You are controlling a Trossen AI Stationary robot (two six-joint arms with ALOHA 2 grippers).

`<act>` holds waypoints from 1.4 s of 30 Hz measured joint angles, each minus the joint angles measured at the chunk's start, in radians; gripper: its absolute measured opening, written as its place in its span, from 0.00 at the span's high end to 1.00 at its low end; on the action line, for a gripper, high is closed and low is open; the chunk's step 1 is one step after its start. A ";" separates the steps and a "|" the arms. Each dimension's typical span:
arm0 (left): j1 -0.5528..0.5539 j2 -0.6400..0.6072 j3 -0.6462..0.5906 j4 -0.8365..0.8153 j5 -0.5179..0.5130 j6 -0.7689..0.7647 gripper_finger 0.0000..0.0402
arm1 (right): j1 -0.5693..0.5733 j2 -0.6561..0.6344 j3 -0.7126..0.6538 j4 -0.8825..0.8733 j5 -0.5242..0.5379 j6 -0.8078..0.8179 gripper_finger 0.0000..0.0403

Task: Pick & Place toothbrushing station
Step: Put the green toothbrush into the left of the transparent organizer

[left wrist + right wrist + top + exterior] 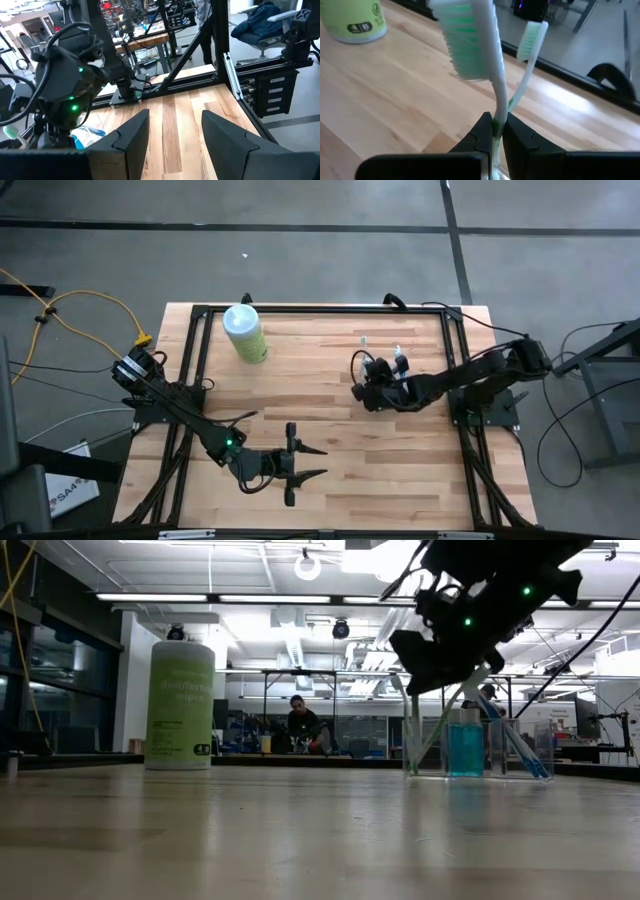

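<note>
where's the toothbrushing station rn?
High view: the toothbrushing station stands on the table's right half, well right of the green bottle. The right claw is right at it, shut on a toothbrush.

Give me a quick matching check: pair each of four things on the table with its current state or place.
1. left gripper
2. right gripper
3. pale-green bottle
4. clear holder

A. stands upright near the table's far edge
B. shut on a toothbrush handle
C. open, over bare wood
D. holds blue liquid and toothbrushes

Pairs: 1-C, 2-B, 3-A, 4-D
</note>
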 joint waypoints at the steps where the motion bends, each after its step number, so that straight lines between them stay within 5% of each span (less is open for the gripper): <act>1: 0.000 0.000 0.000 0.000 0.000 0.000 0.56 | -0.010 0.000 -0.003 0.004 -0.014 0.000 0.96; 17: 0.000 0.000 0.000 0.000 0.000 0.002 0.56 | -0.096 0.000 -0.004 0.030 -0.154 -0.002 0.94; 42: 0.000 0.000 0.000 -0.008 0.000 0.001 0.56 | -0.080 -0.012 -0.004 0.069 -0.151 -0.065 0.64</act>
